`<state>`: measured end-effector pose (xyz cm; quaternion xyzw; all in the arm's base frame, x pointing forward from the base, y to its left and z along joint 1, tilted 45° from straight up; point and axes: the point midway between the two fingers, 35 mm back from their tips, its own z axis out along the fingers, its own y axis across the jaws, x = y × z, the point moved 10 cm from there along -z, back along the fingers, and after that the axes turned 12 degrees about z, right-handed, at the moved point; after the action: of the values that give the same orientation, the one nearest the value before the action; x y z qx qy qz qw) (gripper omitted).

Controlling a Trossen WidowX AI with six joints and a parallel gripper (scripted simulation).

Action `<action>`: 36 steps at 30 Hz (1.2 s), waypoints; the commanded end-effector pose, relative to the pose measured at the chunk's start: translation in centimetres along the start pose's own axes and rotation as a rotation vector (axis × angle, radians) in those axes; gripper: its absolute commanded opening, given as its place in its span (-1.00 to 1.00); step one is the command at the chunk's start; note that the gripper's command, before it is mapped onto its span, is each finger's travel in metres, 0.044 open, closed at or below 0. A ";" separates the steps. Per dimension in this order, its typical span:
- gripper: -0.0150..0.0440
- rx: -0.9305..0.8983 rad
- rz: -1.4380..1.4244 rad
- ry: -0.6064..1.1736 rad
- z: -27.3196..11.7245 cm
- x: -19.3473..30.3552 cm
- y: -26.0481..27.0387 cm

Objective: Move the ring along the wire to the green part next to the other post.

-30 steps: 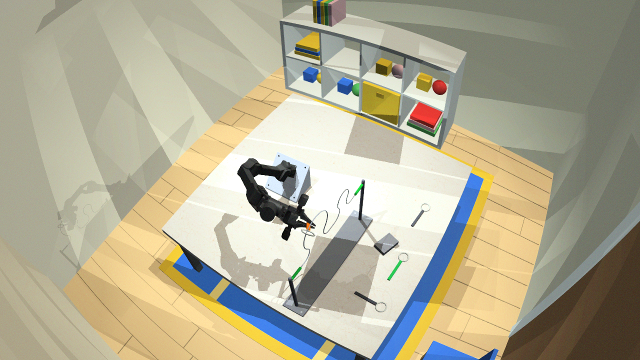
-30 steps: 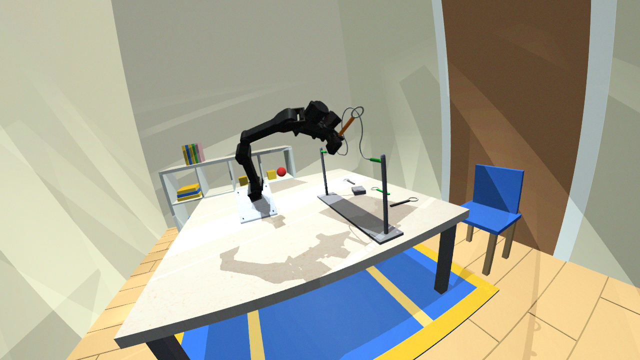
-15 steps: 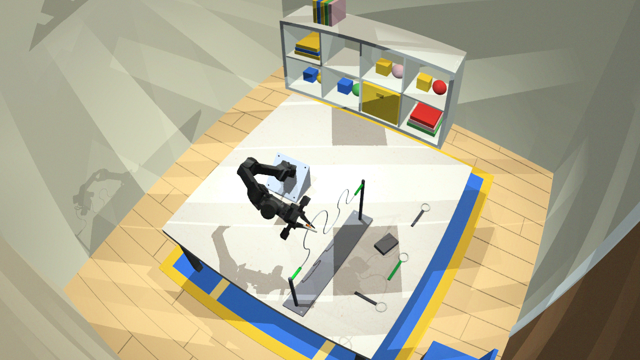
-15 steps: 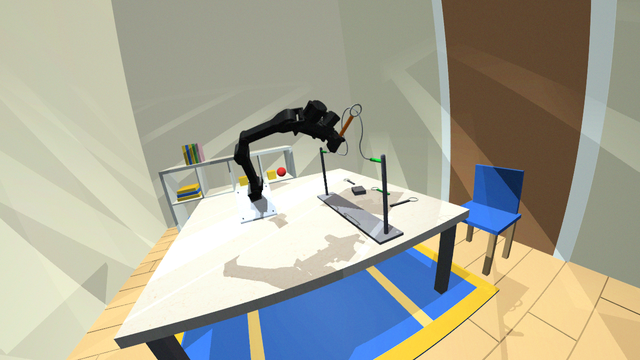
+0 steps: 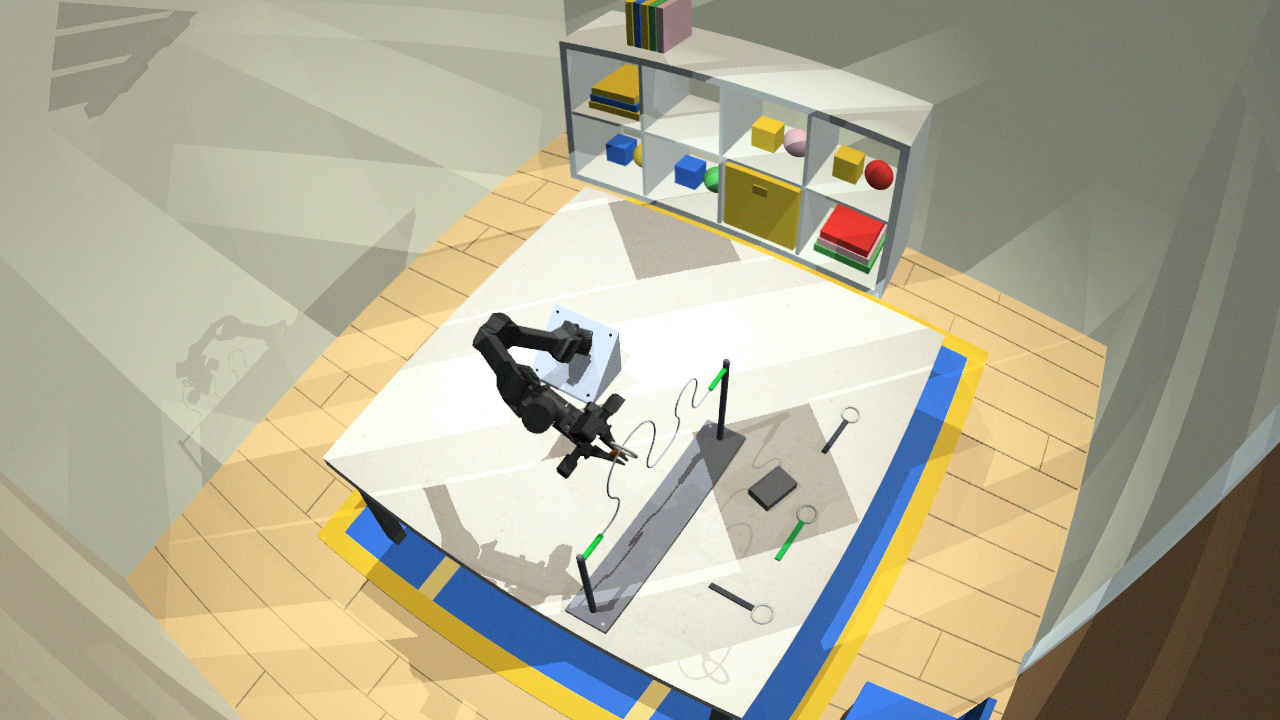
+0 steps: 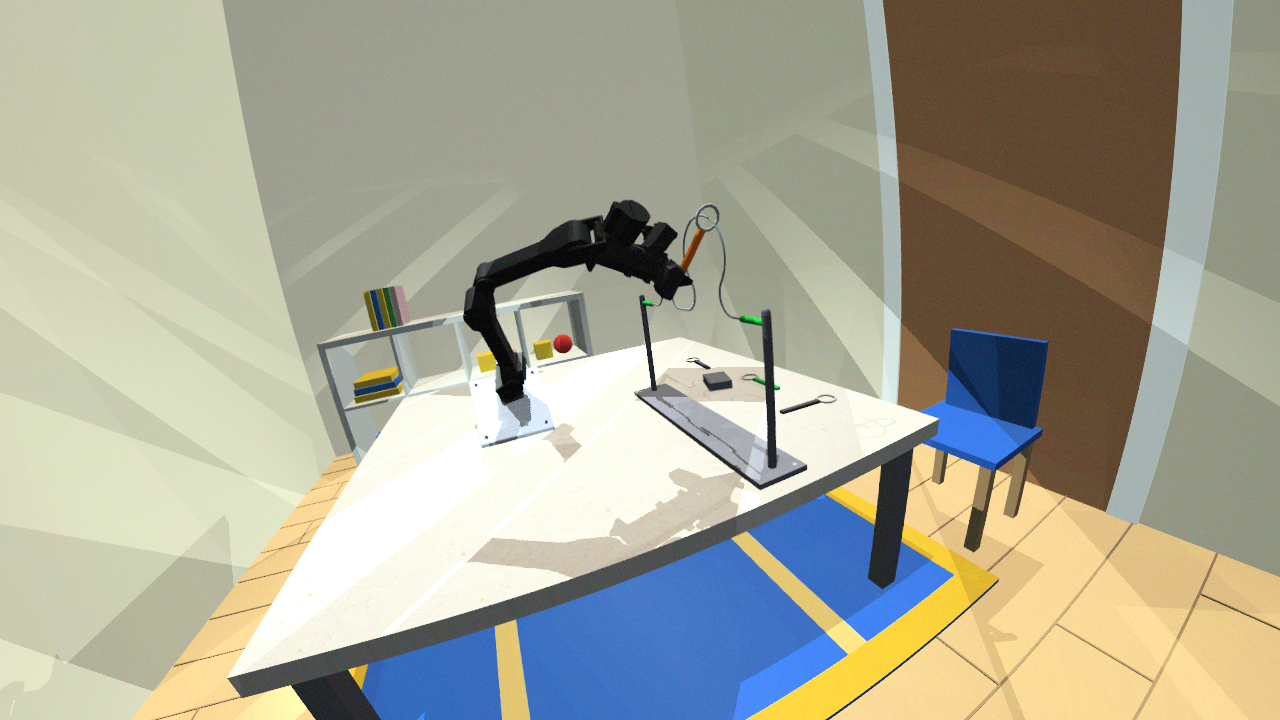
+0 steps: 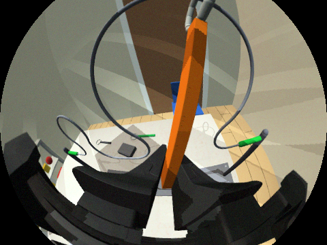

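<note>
My gripper is shut on the orange handle, near its lower end. The handle tilts up to the ring, which is at the top of the big loop of the grey wire. The wire appears to pass through the ring; contact cannot be told, as the ring is mostly cut off in the wrist view. The near green part and far green part are away from the ring.
The near post and far post stand on a grey base plate. Beyond it lie a dark box, a green-handled ring tool and two dark-handled ones. A shelf stands behind the table.
</note>
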<state>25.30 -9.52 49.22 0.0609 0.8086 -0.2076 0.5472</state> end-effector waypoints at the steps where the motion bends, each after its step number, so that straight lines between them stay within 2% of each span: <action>1: -1.00 0.025 -0.047 -0.019 -0.4 0.0 0.1; 36: -1.00 0.207 -0.440 -0.107 -0.1 0.7 0.2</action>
<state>25.37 -9.50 48.46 -0.0631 0.7554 -0.3900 0.5228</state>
